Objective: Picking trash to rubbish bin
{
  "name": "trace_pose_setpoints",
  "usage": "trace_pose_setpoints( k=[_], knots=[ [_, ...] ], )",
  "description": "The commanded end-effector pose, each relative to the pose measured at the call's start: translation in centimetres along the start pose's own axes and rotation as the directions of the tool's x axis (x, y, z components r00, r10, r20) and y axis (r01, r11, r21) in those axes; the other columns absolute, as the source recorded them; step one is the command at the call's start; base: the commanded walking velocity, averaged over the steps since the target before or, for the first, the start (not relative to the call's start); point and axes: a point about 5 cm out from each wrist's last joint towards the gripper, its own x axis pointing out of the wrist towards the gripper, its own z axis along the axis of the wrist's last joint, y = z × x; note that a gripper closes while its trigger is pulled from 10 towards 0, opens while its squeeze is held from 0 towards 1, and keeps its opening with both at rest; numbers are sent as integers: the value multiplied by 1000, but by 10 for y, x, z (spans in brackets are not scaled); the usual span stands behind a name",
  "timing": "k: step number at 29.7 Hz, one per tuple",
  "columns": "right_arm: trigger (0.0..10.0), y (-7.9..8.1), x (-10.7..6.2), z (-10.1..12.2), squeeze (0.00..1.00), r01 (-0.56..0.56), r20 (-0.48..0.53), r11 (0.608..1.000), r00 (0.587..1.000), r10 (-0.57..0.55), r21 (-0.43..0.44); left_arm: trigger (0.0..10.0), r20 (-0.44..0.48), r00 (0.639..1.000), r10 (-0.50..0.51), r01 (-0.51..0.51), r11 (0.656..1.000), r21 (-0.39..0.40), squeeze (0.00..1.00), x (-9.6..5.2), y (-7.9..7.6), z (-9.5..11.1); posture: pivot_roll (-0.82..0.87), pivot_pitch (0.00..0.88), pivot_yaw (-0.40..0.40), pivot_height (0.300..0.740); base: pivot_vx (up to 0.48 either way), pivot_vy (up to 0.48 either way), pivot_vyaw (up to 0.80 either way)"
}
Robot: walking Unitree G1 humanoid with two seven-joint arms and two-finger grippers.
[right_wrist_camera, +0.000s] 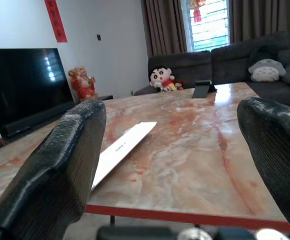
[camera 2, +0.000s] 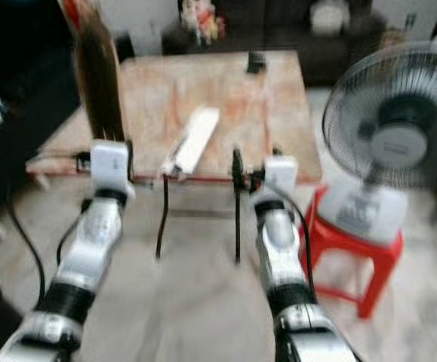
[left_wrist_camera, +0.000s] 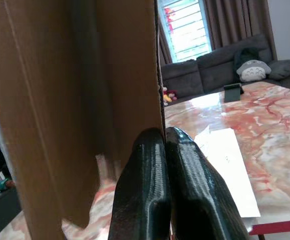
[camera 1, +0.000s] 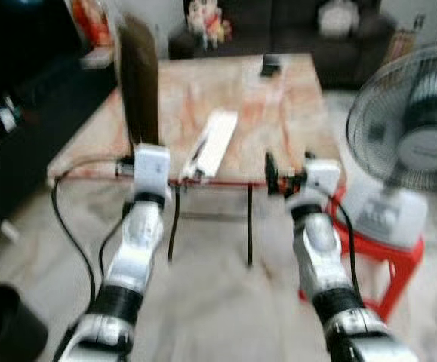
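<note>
A tall piece of brown cardboard stands upright over the near left edge of the marble table. My left gripper is shut on the cardboard's edge, its two black fingers pressed together. A long white paper lies flat on the table between my arms, its near end at the front edge. My right gripper hovers just in front of the table's near edge, right of the paper. It is open, its fingers wide apart with nothing between them.
A standing fan sits on a red stool close to my right arm. A black bin stands on the floor at the lower left. A small dark object rests at the table's far side, before a dark sofa with plush toys.
</note>
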Motion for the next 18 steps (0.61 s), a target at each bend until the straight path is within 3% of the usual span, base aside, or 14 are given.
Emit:
trace_pose_setpoints(
  k=[1, 18],
  knots=[
    [10000, 3, 3, 3, 0, -12, 9, 1000, 1000, 12, -5, 10000, 13, 1000, 2, -2, 1000, 4, 0, 1, 1, 4, -22, 0, 100, 740, 0, 0, 0],
    [10000, 3, 2, 1, 0, -21, -3, 1000, 1000, 21, -13, 10000, 1, 1000, 6, -6, 1000, 2, 0, -1, 2, 1, -20, 0, 93, 740, 0, 0, 0]
  ],
)
